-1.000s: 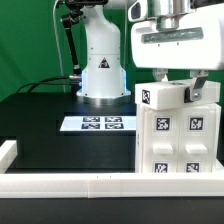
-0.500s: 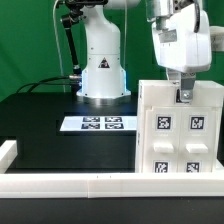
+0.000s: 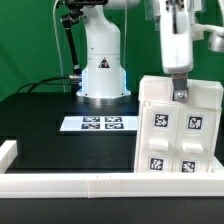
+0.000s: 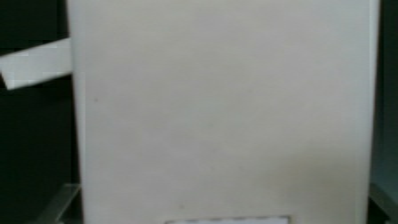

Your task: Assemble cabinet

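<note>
The cabinet [image 3: 178, 130] is a white box with several black-and-white tags on its front. It stands at the exterior view's right, just behind the front rail, leaning slightly. My gripper [image 3: 180, 94] comes down from above and grips its top edge, seen edge-on. In the wrist view the cabinet's plain white face [image 4: 222, 110] fills the space between the two dark fingers [image 4: 63, 203]. The gripper [image 4: 222, 205] looks shut on the cabinet.
The marker board [image 3: 100, 123] lies flat on the black table in front of the robot base [image 3: 101, 70]. A long white border rail [image 3: 80, 183] runs along the front edge, with a raised end at the exterior view's left [image 3: 8, 152]. A green backdrop stands behind.
The gripper has turned about its vertical axis and now shows edge-on. The cabinet has tipped: its tagged front now leans slightly.
</note>
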